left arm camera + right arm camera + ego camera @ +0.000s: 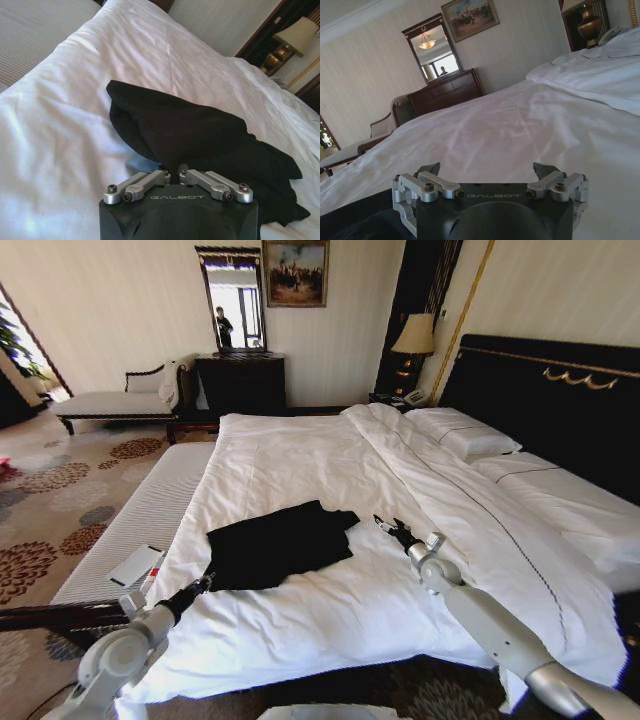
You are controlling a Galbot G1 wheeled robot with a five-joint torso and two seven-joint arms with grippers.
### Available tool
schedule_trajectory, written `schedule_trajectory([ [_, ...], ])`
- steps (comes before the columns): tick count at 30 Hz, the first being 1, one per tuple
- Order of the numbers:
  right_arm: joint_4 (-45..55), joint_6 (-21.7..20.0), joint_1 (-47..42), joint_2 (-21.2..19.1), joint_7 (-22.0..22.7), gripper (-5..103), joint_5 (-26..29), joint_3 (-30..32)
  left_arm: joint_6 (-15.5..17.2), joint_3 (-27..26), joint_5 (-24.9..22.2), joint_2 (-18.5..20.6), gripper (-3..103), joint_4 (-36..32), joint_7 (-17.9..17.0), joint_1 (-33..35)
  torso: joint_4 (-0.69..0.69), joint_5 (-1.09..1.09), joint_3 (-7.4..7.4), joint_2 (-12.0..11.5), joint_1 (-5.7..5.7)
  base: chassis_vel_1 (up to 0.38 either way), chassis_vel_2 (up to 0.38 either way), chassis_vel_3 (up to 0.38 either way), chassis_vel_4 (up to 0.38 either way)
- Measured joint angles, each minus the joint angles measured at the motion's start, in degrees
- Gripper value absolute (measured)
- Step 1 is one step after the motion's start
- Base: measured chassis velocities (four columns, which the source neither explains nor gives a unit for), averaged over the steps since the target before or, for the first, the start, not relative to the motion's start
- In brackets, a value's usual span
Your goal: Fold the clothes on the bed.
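Observation:
The clothes, a black T-shirt [280, 545], lie spread mostly flat on the white duvet of the bed [330, 455], near its foot. My left gripper [206, 583] is at the shirt's near left corner. In the left wrist view this gripper [175, 175] is shut on a pinch of the black cloth, and the T-shirt [200, 130] rises in a raised fold beyond it. My right gripper [390, 526] hovers just right of the shirt's right sleeve. In the right wrist view it [487, 171] stands open with nothing between its fingers, low over the duvet, with black cloth [350, 220] beside it.
A pale ribbed bench [150, 505] runs along the bed's left side with a white flat item [135, 565] on it. Pillows [465, 430] and the dark headboard [540, 390] are at the right. A chaise [110, 405], dresser [240, 380] and lamp [413, 335] stand behind.

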Motion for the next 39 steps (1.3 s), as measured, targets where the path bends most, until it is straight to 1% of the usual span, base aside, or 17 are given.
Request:
schedule_trajectory([
  [5, 0.28, 0.03, -0.03, 0.33, 0.11, 100, -0.01, -0.17, -0.43, 1.36, 2.9, -1.79, 1, 1.93, -0.04, -0.79, -0.03, -0.02, 0.01, 0.0, 0.01, 0.0, 0.0, 0.0, 0.0],
  [11, -0.25, 0.33, 0.5, -0.07, -0.33, 100, 0.07, -0.34, -0.44, 1.95, 5.43, -1.8, -1, 2.95, -0.29, -1.44, -0.07, 0.01, 0.01, 0.0, 0.0, 0.0, 0.0, 0.0, 0.0],
  [13, -0.9, 0.34, 2.51, -0.03, -0.76, 100, 1.09, -1.4, -0.45, 2.44, 8.37, -1.84, 8, 3.57, -0.48, -1.83, -0.07, -0.01, 0.01, 0.0, 0.0, 0.0, 0.0, 0.0, 0.0],
  [15, -1.05, 0.04, 4.14, 0.09, -0.86, 100, 1.93, -2.21, -0.55, 2.59, 10.24, -1.93, 8, 3.71, -0.44, -1.87, -0.04, -0.01, 0.01, 0.0, 0.0, 0.0, 0.0, 0.0, 0.0],
  [19, -1.76, -1.88, 9.81, 1.26, -0.85, 100, 4.73, -5.48, 0.12, 0.9, 15.2, -1.82, 30, 3.07, 0.0, -1.11, -0.02, -0.01, 0.01, 0.0, 0.01, 0.0, 0.0, 0.0, 0.0],
  [20, -1.76, -1.88, 9.81, 1.26, -0.85, 100, 4.73, -5.48, 0.12, 0.9, 15.2, -1.82, 30, 3.07, 0.0, -1.11, -0.02, -0.01, 0.01, 0.0, 0.01, 0.0, 0.0, 0.0, 0.0],
  [24, -2.92, -2.83, 12.94, 2.99, -0.47, 100, 4.9, -8.23, 2.37, -2.25, 21.85, -1.24, 46, 1.19, 2.19, 2.17, 0.0, 0.0, 0.01, 0.0, 0.01, 0.0, 0.0, 0.0, 0.0],
  [25, -2.92, -2.83, 12.94, 2.99, -0.47, 100, 4.9, -8.23, 2.37, -2.25, 21.85, -1.24, 46, 1.19, 2.19, 2.17, 0.0, 0.0, 0.01, 0.0, 0.01, 0.0, 0.0, 0.0, 0.0],
  [26, -3.0, -2.92, 13.11, 3.24, -0.29, 100, 4.87, -8.54, 2.6, -2.84, 21.78, -1.4, 51, 0.36, 2.95, 2.65, 0.0, -0.01, 0.01, 0.0, 0.01, 0.0, 0.0, 0.0, 0.0],
  [28, -3.2, -3.11, 13.1, 3.64, -0.03, 100, 4.5, -8.93, 3.52, -4.44, 16.89, -2.39, 63, -1.73, 4.27, 1.65, 0.0, 0.01, 0.01, 0.0, 0.01, 0.0, 0.0, 0.0, 0.0],
  [29, -3.2, -3.11, 13.1, 3.64, -0.03, 100, 4.5, -8.93, 3.52, -4.44, 16.89, -2.39, 63, -1.73, 4.27, 1.65, 0.0, 0.01, 0.01, 0.0, 0.01, 0.0, 0.0, 0.0, 0.0],
  [31, -3.45, -3.27, 12.78, 3.78, 0.25, 100, 3.93, -9.0, 4.37, -5.25, 9.09, -3.38, 74, -1.57, 4.2, -3.53, -0.05, 0.01, 0.0, 0.0, 0.0, 0.0, 0.0, 0.0, 0.0],
  [32, -3.47, -3.29, 12.55, 3.78, 0.51, 100, 3.75, -8.96, 4.84, -4.93, 6.37, -3.63, 74, -0.11, 3.39, -6.55, -0.07, 0.03, 0.01, 0.0, 0.0, 0.0, 0.0, 0.0, 0.0],
  [33, -3.47, -3.31, 12.39, 3.76, 0.7, 100, 3.7, -8.87, 5.3, -4.31, 4.63, -3.85, 79, 1.43, 2.99, -9.14, -0.06, 0.03, 0.01, 0.0, 0.0, 0.0, 0.0, 0.0, 0.0],
  [34, -3.47, -3.31, 12.39, 3.76, 0.7, 100, 3.7, -8.87, 5.3, -4.31, 4.63, -3.85, 79, 1.43, 2.99, -9.14, -0.06, 0.03, 0.01, 0.0, 0.0, 0.0, 0.0, 0.0, 0.0],
  [38, -2.32, -3.31, 10.88, 2.6, 1.51, 100, 3.63, -8.1, 8.31, 0.66, 1.18, -5.82, 98, 13.59, 1.16, -23.09, -0.02, -0.02, 0.02, -0.01, 0.02, 0.0, 0.0, 0.0, 0.0],
  [39, -2.32, -3.31, 10.88, 2.6, 1.51, 100, 3.63, -8.1, 8.31, 0.66, 1.18, -5.82, 98, 13.59, 1.16, -23.09, -0.02, -0.02, 0.02, -0.01, 0.02, 0.0, 0.0, 0.0, 0.0],
])
